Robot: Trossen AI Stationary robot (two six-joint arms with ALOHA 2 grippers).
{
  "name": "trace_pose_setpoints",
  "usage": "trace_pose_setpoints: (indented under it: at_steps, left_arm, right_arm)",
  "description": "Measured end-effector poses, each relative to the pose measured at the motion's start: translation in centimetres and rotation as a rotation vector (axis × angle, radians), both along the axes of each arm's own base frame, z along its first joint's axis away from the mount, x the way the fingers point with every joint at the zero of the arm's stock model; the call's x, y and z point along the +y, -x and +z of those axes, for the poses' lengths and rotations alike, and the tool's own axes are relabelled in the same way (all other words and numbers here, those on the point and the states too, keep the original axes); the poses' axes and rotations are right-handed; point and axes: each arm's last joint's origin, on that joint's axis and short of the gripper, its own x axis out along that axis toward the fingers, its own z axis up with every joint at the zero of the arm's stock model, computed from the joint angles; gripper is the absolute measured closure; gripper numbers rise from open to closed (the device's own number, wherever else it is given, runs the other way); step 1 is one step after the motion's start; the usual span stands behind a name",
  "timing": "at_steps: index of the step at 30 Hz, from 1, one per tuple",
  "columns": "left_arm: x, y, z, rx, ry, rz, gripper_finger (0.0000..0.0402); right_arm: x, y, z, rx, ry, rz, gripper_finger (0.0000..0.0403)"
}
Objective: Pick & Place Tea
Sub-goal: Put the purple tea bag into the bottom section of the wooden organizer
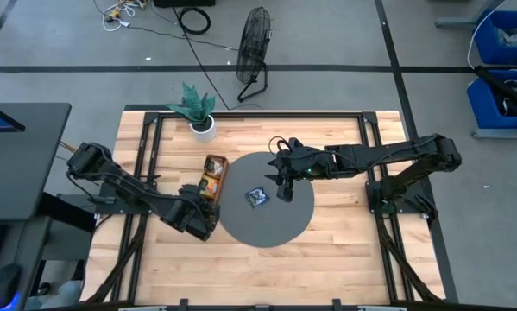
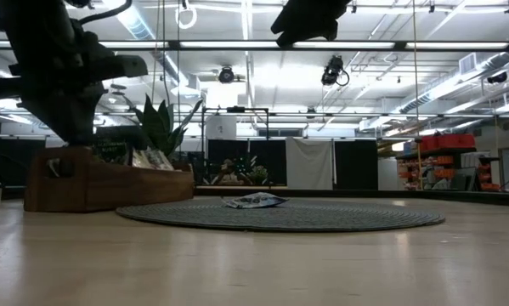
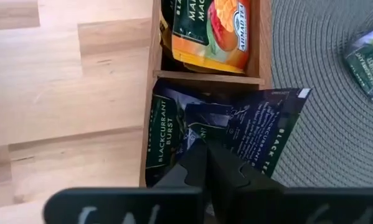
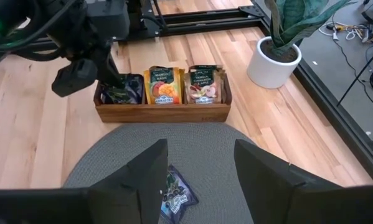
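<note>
A long wooden tray [image 1: 213, 175] lies left of the round grey mat [image 1: 267, 226]. Its compartments hold tea sachets: dark blue ones [image 3: 163, 138] at the near end, orange ones [image 3: 216, 30] in the middle, pale ones [image 4: 203, 84] at the far end. My left gripper [image 3: 205, 150] hangs over the near compartment, shut on a dark blue tea sachet [image 3: 261, 124]. Another dark sachet [image 1: 257, 198] lies flat on the mat. My right gripper [image 4: 198, 180] hovers open above that sachet and touches nothing. My left gripper pinches the dark blue sachet by its edge [image 3: 231, 154], near one corner, between its two shut fingers. The fingers slant down from above. The sachet is tilted over the tray's near compartment, and its far corner [image 3: 301, 94] reaches past the tray wall toward the mat.
A potted plant [image 1: 199, 111] in a white pot stands beyond the tray's far end. Bare wooden tabletop [image 1: 267, 272] lies in front of the mat and left of the tray. A fan [image 1: 254, 53] stands on the floor behind the table.
</note>
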Motion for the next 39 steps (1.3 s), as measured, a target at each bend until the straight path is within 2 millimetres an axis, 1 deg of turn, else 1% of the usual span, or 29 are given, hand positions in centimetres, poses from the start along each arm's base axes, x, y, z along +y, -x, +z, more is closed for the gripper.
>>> trace_pose_setpoints:
  at_steps: [3,8,17,20,26,29,32,35,39]
  left_arm:
    - [0.0,0.1,0.3,-0.009,0.003,-0.002,0.0378]
    - [0.3,0.4,1.0,-0.041,-0.006,-0.001,0.0335]
    - [0.5,0.8,1.6,-0.028,-0.001,-0.009,0.0266]
    - [0.4,0.8,2.5,-0.032,-0.003,-0.012,0.0247]
    - [0.7,0.7,5.2,-0.072,-0.079,-0.081,0.0221]
    - [1.0,0.8,6.2,-0.098,-0.098,-0.092,0.0214]
    - [1.3,0.9,7.1,-0.142,-0.108,-0.084,0.0211]
    - [1.7,1.2,7.7,-0.175,-0.107,-0.070,0.0211]
    - [2.1,1.6,8.4,-0.208,-0.105,-0.058,0.0211]
  right_arm:
    - [0.0,0.0,0.0,0.000,0.000,0.000,0.0211]
    - [0.0,0.0,0.0,0.000,0.000,0.000,0.0211]
    - [0.0,0.0,0.0,0.001,0.000,0.000,0.0211]
    - [-0.1,0.0,-0.1,0.004,-0.013,-0.011,0.0211]
    - [-0.3,-0.5,-1.1,0.054,-0.046,-0.009,0.0211]
    - [-0.7,-1.0,-2.0,0.072,-0.112,-0.042,0.0211]
    - [-1.2,-1.9,-3.5,0.117,-0.155,-0.078,0.0211]
    - [-1.4,-2.9,-5.6,0.183,-0.197,-0.120,0.0211]
    - [-1.5,-4.2,-8.6,0.261,-0.303,-0.171,0.0211]
